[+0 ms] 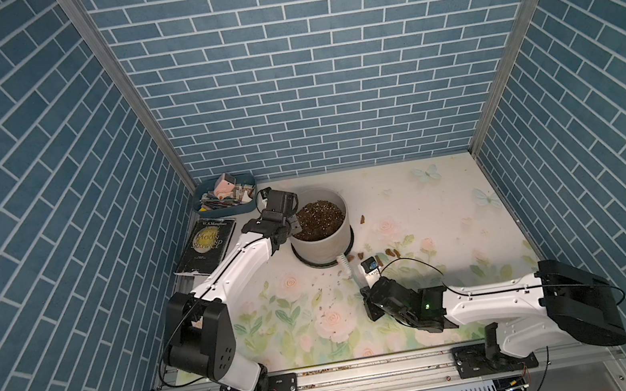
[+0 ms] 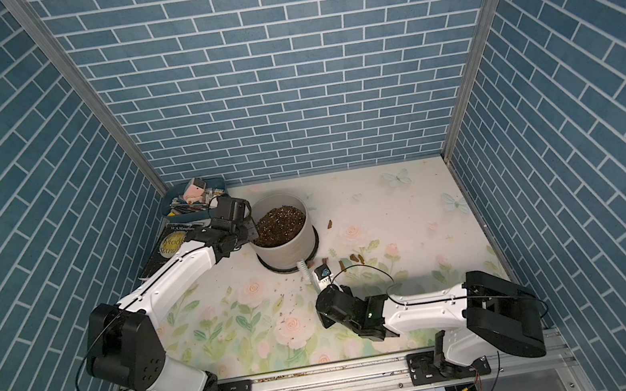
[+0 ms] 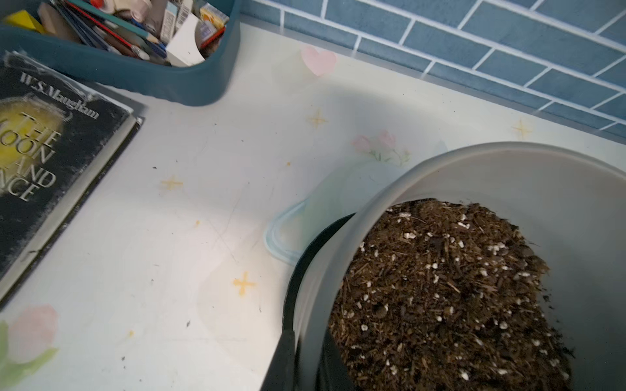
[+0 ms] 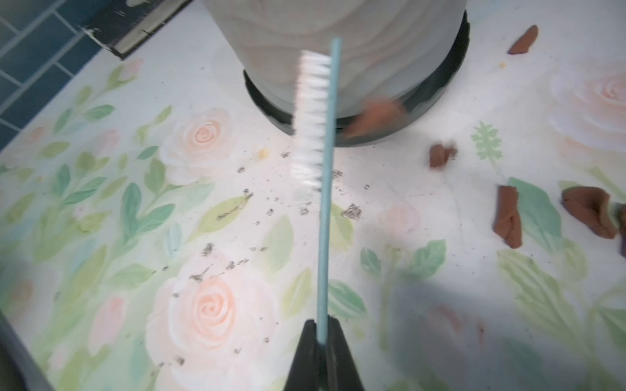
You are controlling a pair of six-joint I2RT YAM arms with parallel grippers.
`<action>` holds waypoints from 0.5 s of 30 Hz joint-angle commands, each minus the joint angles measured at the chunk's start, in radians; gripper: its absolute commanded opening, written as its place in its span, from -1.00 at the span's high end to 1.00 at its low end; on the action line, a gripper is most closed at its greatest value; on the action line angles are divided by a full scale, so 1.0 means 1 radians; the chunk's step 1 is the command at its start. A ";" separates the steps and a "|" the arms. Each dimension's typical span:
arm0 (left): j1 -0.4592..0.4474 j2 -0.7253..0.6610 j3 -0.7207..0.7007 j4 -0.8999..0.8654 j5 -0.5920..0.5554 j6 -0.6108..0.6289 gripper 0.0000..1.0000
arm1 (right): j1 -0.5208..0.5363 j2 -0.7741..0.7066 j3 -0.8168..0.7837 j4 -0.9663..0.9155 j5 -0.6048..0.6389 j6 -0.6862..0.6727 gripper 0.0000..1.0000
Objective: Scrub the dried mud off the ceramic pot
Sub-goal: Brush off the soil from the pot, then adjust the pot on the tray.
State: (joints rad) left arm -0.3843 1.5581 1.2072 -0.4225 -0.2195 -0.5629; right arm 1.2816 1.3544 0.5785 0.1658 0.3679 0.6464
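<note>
The pale grey ceramic pot (image 1: 322, 241) (image 2: 289, 246), filled with dark soil, stands on its black saucer at the back left of the mat. My left gripper (image 1: 294, 228) (image 3: 310, 338) is shut on the pot's rim (image 3: 372, 210), one finger outside the wall and one inside. My right gripper (image 1: 363, 286) (image 4: 321, 338) is shut on the blue handle of a white-bristled brush (image 4: 313, 118), whose head lies against the lower pot wall (image 4: 355, 40). Dried mud flakes (image 4: 508, 220) (image 1: 391, 252) lie on the mat. A blurred one (image 4: 376, 116) is at the saucer.
A blue tray (image 1: 225, 195) of clutter stands in the back left corner, with a dark book (image 1: 207, 246) lying in front of it beside my left arm. Dark soil crumbs (image 4: 237, 206) are strewn on the floral mat in front of the pot.
</note>
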 commanded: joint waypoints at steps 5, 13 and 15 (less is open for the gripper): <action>0.004 -0.015 0.001 0.064 0.011 -0.049 1.00 | 0.032 -0.061 -0.056 -0.029 0.067 0.062 1.00; 0.004 -0.043 0.017 0.059 0.029 -0.023 0.75 | -0.009 -0.169 -0.102 -0.216 0.137 0.134 1.00; 0.005 -0.049 0.022 0.056 0.031 -0.016 0.59 | -0.035 -0.226 -0.118 -0.234 0.137 0.134 1.00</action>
State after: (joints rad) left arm -0.3836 1.5574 1.2068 -0.4221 -0.2195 -0.5610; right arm 1.2766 1.2026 0.4782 0.0170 0.4507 0.7353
